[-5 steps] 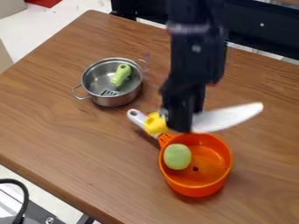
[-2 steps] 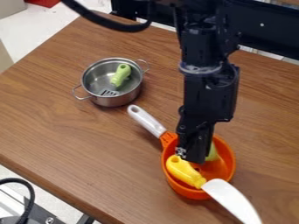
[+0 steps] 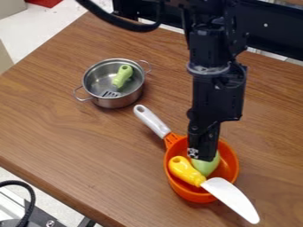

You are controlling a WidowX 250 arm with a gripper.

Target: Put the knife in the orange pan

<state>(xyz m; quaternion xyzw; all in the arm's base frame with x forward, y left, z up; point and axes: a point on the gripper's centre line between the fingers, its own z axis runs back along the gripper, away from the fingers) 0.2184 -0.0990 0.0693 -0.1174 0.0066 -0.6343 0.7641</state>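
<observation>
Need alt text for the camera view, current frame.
Yellow-handled knife lies in an orange pan, white blade jutting past its edge, a green object beside it. A robot arm's black tool hangs over the pan. A metal pot holding a green-handled utensil shares the wooden table.

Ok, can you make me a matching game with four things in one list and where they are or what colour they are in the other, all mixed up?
1. knife's blade
2. slotted tool
3. orange pan
4. knife's handle

A. under the knife
B. yellow
C. sticking out past the pan's rim
D. inside the metal pot

Right pairs: 1-C, 2-D, 3-A, 4-B
</observation>
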